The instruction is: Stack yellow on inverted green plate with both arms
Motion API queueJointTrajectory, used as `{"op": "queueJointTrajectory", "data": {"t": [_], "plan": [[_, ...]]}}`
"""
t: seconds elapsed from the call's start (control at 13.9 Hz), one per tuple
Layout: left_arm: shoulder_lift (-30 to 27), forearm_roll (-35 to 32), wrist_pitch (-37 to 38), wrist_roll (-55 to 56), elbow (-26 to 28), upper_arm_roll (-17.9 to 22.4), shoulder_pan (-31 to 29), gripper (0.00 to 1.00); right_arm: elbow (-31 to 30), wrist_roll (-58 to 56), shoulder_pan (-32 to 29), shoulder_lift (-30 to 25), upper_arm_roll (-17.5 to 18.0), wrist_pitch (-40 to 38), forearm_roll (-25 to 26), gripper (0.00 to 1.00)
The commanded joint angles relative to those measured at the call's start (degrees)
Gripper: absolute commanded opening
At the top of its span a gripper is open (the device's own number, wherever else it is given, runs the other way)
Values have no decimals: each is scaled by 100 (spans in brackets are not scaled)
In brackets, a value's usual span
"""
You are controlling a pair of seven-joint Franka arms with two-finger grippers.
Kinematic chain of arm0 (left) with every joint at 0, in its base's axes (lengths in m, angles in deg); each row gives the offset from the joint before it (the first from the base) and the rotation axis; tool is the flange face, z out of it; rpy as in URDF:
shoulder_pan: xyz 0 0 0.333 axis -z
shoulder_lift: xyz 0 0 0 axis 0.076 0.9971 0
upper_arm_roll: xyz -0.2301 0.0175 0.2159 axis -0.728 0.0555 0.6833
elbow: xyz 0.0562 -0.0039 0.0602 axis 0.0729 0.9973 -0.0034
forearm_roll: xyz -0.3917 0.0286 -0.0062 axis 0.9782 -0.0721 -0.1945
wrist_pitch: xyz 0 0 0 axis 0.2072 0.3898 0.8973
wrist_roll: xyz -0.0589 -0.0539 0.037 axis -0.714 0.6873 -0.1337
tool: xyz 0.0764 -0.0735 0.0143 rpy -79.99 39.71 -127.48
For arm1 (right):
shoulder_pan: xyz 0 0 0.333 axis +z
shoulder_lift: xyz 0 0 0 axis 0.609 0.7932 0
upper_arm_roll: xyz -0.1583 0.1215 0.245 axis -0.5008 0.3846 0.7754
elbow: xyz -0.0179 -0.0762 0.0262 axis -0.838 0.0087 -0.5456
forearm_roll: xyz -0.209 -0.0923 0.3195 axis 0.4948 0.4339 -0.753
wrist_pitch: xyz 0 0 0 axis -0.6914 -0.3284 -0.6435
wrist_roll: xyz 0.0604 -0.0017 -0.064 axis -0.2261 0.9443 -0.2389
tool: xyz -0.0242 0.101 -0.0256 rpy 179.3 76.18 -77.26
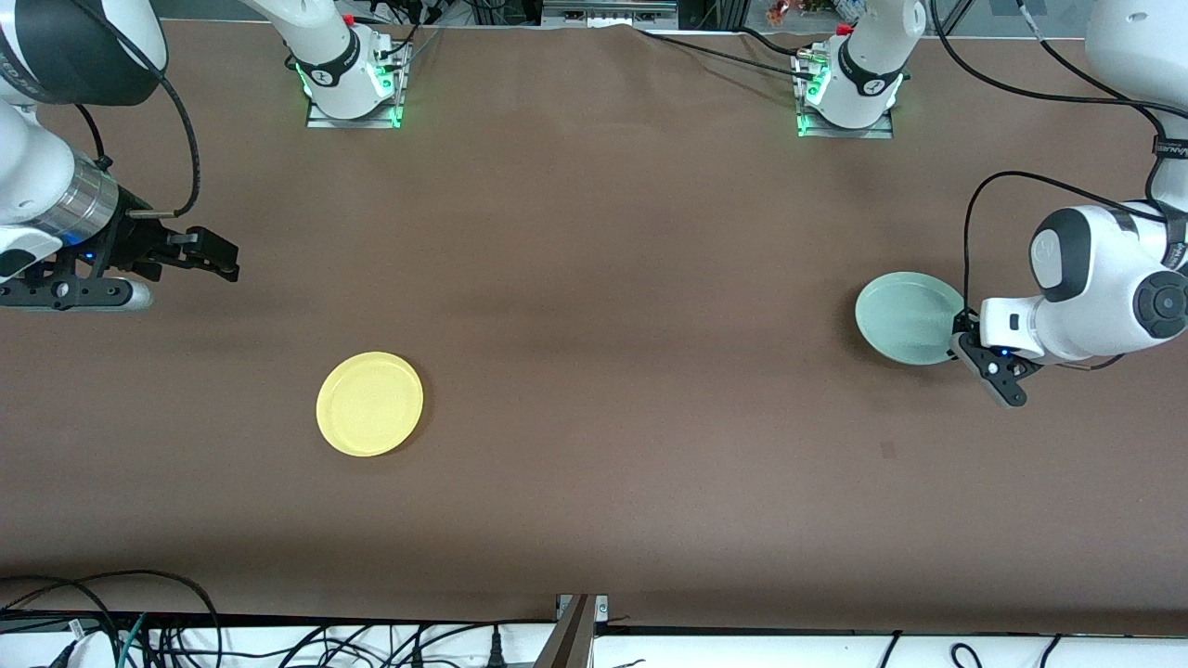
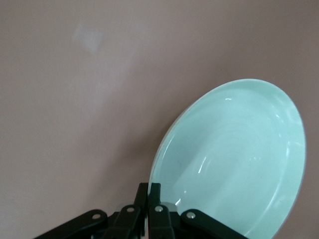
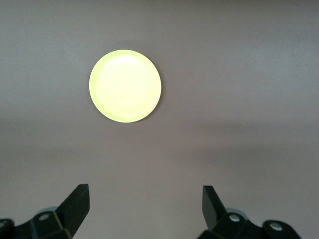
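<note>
Left gripper pinches green plate rim; right gripper waits.

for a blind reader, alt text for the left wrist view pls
The left gripper, fingers shut on its rim, holds a pale green plate tilted up off the brown table, hollow side toward the camera.

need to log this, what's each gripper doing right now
Left gripper: shut on the green plate's rim.
Right gripper: open, holding nothing.
</note>
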Motion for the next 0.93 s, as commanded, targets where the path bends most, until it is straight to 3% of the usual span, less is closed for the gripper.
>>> {"op": "queueJointTrajectory", "data": {"t": [0.0,0.36,0.5,0.72,0.86], "plan": [[75,-472,1052,1222,-905,11,823,0,-20,-42,-4,9,-9,92,18,100],[373,-1586,2038,3456,-1776,55,2676,0,-28,-315,-65,246,-35,312,18,100],[549,-2665,2179,4281,-1961,81,3398,0,-28,-350,-127,360,-35,452,9,100],[978,-3432,2819,5250,-2259,116,4233,0,-28,-674,-232,562,-35,698,9,100],[1347,-4379,3337,6057,-2444,134,4883,0,-28,-851,-267,764,-35,926,1,100]]}}
